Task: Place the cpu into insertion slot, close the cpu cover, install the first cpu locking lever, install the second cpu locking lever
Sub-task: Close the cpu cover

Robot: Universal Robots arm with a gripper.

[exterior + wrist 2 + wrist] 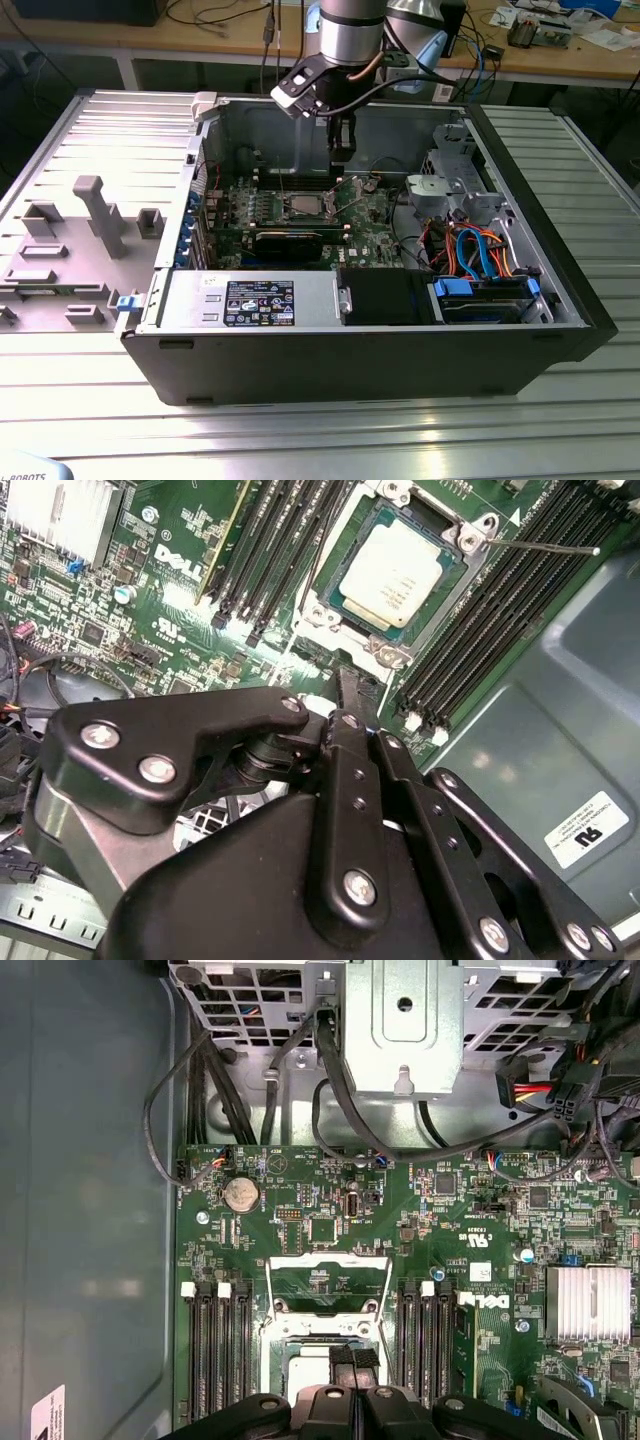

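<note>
chip [395,572] sits in the socket [385,650], cover [328,1278] open. gripper [355,1357] hovers just above, jaws clenched on nothing. cover-closing looks in hand; it calls for pressing that frame down.

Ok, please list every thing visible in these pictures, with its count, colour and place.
flat square cpu with metal top: one, silvery-grey, seated in the insertion slot.
square insertion slot with metal rim: one, silver and dark, on the circuit board.
thin metal cpu cover frame: one, silver, raised open beside the slot.
thin wire levers: two, silver, one on each side of the slot.
circuit board: one, green, inside the computer case.
long narrow memory slots: two groups, black, either side of the insertion slot.
long card: one, black, on the board.
open computer case: one, black, on the ribbed metal table.
moulded tray: one, grey, at the exterior view's left of the case.
gripper: one, black, shut, empty, above the board near the slot.
</note>
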